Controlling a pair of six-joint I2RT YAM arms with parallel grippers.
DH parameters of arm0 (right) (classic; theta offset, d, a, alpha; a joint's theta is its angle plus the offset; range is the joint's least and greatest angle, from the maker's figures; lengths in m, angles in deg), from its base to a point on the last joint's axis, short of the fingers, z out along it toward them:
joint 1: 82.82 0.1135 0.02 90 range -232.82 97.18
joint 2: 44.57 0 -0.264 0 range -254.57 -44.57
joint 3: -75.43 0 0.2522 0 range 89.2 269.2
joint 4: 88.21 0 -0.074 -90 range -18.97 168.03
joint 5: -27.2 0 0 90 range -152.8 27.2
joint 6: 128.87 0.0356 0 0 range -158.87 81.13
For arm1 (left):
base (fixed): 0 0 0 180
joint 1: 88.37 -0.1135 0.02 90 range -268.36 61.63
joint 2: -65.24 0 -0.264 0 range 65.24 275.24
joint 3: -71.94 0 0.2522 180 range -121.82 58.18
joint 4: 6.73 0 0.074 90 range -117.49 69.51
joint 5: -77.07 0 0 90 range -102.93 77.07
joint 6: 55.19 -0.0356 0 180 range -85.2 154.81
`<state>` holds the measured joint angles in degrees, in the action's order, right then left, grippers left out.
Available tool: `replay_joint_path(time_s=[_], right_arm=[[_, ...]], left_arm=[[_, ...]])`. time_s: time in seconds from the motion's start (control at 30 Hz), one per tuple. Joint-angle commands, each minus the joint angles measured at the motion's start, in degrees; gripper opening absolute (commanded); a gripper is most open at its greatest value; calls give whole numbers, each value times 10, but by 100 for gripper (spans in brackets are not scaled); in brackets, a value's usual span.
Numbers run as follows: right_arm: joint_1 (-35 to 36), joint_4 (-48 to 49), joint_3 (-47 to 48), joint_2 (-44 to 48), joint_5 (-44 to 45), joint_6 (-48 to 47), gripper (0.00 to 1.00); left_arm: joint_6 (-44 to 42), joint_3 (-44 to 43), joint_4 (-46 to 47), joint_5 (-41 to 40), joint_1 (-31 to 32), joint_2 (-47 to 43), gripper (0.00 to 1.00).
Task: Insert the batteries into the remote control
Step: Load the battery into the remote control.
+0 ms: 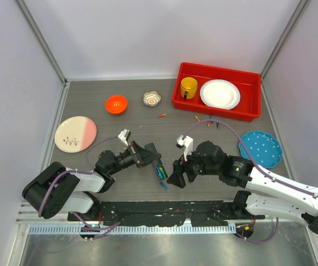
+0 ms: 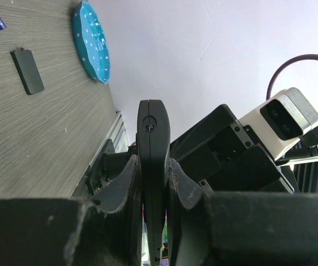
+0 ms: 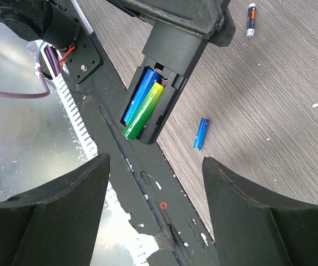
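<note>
My left gripper (image 1: 149, 157) is shut on the remote control (image 1: 160, 170) and holds it above the table near the front edge. The left wrist view has the remote control (image 2: 152, 144) edge-on between the pads. In the right wrist view the remote control (image 3: 167, 61) shows its open recess with a blue battery (image 3: 138, 95) and a green-yellow battery (image 3: 146, 110) inside; the green one's lower end sticks out. My right gripper (image 3: 156, 166) stands open just right of it, holding nothing. A loose blue battery (image 3: 201, 133) and a dark battery (image 3: 250, 19) lie on the table.
Several orange batteries (image 1: 210, 123) lie before the red bin (image 1: 214, 112), which holds a yellow mug (image 1: 189, 87) and a white plate (image 1: 220, 94). An orange bowl (image 1: 116, 103), small bowl (image 1: 152, 98), pink plate (image 1: 75, 133) and teal plate (image 1: 260, 148) ring the table. A black cover (image 2: 28, 71) lies flat.
</note>
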<state>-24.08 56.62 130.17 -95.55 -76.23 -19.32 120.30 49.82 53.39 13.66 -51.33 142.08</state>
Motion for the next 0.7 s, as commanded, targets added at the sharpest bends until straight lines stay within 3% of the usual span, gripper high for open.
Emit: replay_joint_path(time_s=[0.0, 0.67], right_arm=[[1, 27, 17, -2, 7, 0, 72], [1, 55, 7, -25, 41, 22, 70]], left_arm=[[-2, -8, 146, 4, 2, -19, 0], [-2, -4, 146, 5, 2, -25, 0]])
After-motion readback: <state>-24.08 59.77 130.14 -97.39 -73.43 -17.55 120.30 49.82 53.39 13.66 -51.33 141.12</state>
